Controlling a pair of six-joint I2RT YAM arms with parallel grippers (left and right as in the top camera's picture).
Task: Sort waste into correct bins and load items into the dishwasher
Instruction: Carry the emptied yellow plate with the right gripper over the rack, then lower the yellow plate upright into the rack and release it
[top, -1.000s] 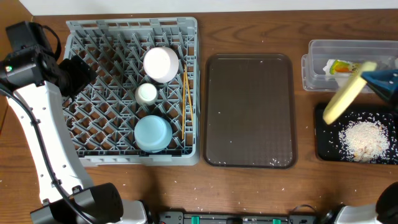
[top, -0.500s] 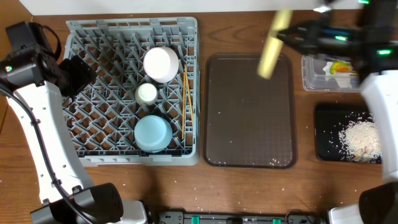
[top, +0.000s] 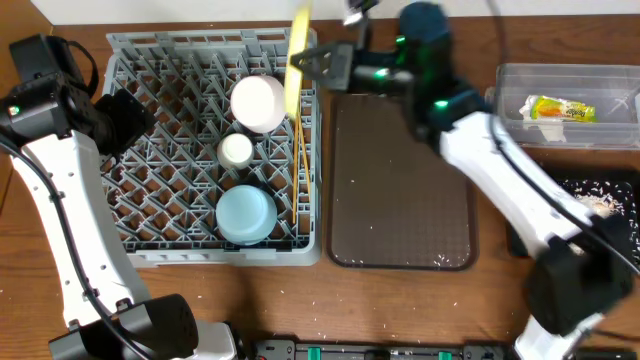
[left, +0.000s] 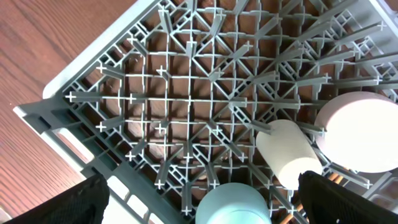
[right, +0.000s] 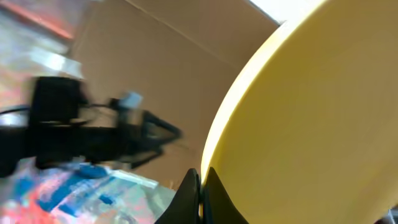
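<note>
Over the dish rack's (top: 160, 130) one-o'clock corner, the right gripper (top: 318, 66) clamps the yellow plate (top: 297, 48) edge-on. Keep it upright and lower it between pegs at twelve o'clock of the white bowl (top: 259, 103), clear of the chopsticks (top: 299, 160). Left gripper (left: 208, 196) hangs empty, its jaws wide apart.

Overhead faces straight down; left wrist nears the same dish rack (top: 170, 190).

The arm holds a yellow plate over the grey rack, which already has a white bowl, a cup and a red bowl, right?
Nearly. The overhead view shows a light blue bowl, not a red one. The rest holds: the yellow plate is over the rack, with the white bowl and cup inside.
</note>
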